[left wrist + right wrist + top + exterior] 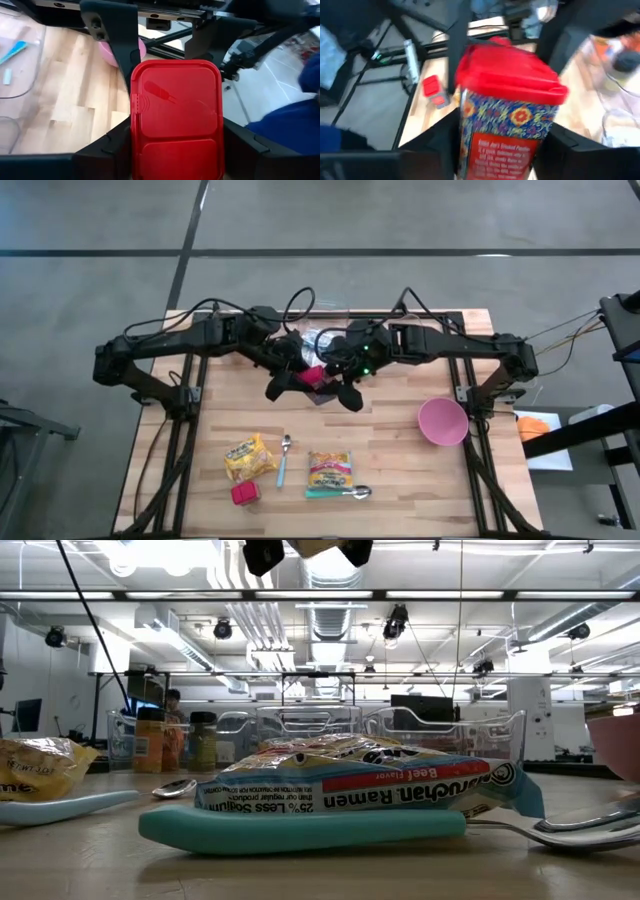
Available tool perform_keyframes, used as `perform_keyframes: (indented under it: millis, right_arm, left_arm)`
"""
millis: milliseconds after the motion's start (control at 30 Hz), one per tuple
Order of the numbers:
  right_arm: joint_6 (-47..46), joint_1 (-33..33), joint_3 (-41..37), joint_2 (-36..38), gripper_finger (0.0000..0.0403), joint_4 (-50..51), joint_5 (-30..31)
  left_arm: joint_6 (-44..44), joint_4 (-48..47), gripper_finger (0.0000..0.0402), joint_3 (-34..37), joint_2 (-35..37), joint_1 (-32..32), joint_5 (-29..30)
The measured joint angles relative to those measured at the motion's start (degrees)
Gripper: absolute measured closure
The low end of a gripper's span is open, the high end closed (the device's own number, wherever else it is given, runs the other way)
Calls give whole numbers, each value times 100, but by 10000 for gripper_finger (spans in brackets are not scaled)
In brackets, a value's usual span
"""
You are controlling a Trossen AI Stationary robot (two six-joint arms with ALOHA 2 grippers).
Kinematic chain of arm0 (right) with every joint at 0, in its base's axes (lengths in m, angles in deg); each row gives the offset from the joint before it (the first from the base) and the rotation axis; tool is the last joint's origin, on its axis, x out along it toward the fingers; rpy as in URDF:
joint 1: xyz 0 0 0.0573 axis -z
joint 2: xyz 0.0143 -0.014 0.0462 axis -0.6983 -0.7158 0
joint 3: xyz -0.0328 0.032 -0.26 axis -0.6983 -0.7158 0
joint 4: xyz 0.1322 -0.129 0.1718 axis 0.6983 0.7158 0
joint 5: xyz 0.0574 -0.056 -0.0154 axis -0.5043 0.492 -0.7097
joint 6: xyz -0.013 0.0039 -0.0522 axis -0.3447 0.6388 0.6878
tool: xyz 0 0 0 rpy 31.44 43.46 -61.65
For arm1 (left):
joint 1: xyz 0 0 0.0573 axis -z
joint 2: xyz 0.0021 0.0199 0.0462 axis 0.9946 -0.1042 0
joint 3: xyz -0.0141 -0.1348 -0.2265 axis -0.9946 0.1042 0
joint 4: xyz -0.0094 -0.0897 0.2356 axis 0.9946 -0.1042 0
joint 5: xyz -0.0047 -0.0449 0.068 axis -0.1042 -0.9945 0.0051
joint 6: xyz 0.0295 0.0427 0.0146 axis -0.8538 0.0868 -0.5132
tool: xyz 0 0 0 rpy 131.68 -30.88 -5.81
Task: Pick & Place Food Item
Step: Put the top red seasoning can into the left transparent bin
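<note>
From above, my left gripper [297, 376] and right gripper [335, 380] meet at the table's centre, both clamped on the red-lidded spice tin [314, 374]. My left wrist view shows its lid [176, 120] between my fingers; the right, its patterned side.
</note>
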Motion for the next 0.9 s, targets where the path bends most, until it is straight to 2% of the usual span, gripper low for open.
perform_keyframes:
  millis: [133, 267, 367, 667, 900]
  right_arm:
    - [171, -30, 0, 17, 151, -52, -137]
    - [102, -23, 0, 17, 94, -25, -100]
    - [57, -14, 2, 22, 67, 25, 19]
    - [-66, -6, 15, 133, 52, 40, 565]
    - [-101, 70, 9, 362, 51, 222, 1252]
  left_arm:
    - [-10, 49, 188, 0, 5, 9, -283]
    - [-2, 11, 188, 0, 4, 1, -190]
    - [-3, -23, 188, 0, 5, -43, -75]
    - [-18, -66, 188, -13, 162, -342, -25]
    - [44, -203, 188, -18, 267, -492, -84]
